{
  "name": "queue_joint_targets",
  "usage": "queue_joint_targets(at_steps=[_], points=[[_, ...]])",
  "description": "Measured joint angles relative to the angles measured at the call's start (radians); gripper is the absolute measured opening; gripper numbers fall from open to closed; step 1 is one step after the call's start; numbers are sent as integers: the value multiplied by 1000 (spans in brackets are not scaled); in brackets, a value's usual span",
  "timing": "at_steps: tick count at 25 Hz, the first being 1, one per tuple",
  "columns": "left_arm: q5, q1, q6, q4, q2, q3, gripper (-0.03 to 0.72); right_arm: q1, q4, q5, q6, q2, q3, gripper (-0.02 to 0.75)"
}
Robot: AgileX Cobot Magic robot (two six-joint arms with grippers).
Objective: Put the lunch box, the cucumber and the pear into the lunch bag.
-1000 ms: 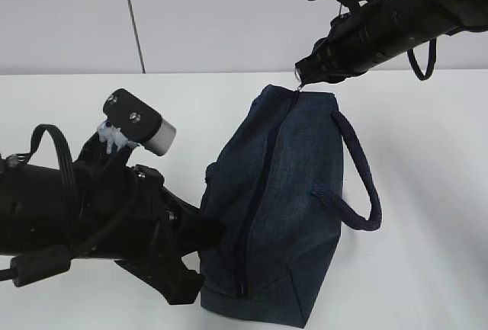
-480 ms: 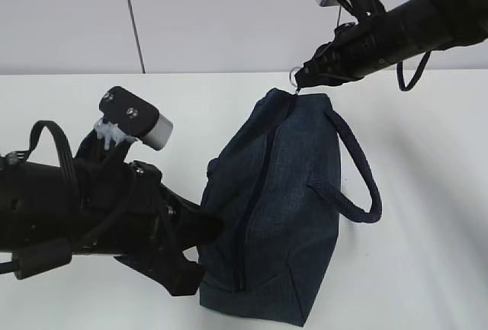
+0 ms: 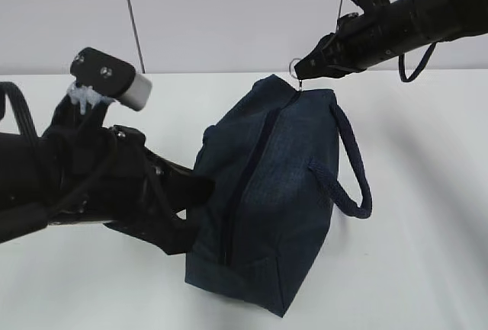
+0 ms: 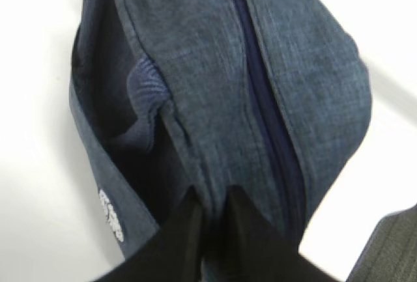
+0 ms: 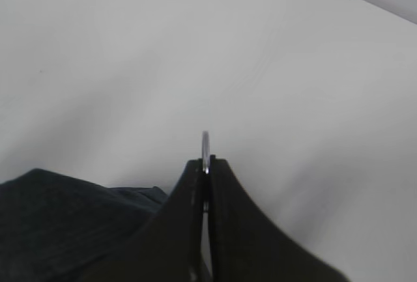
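The dark navy lunch bag (image 3: 274,193) lies tilted on the white table, its zipper line closed along the top (image 4: 260,99). My right gripper (image 3: 303,69) is shut on the metal ring pull (image 5: 205,146) at the bag's far top corner, holding it up. My left gripper (image 3: 200,193) is shut on a fold of the bag's fabric (image 4: 212,204) at its near left side. The strap handle (image 3: 352,170) loops off the bag's right side. The lunch box, the cucumber and the pear are out of view.
The white table (image 3: 427,193) runs around the bag, with a pale wall behind. A white printed mark (image 4: 111,213) shows on the bag's side.
My left arm has risen and pulled the bag's near end left and up. The bag has tilted and shifted left. My right gripper kept hold of the ring and stayed at about the same height.
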Motion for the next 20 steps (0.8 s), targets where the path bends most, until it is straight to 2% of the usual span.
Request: queue_joint_targets(at_steps=[3, 5, 15, 20], points=[[-2, 0, 0, 0, -13, -5, 74, -2, 15, 2, -16, 2, -2, 0], [5, 0, 0, 0, -13, -5, 134, -2, 21, 2, -18, 2, -2, 0], [7, 0, 0, 7, -22, -5, 545, -2, 30, 19, -25, 2, -2, 0], [-119, -1, 0, 7, -104, -5, 583, -2, 48, 26, -38, 2, -2, 0]])
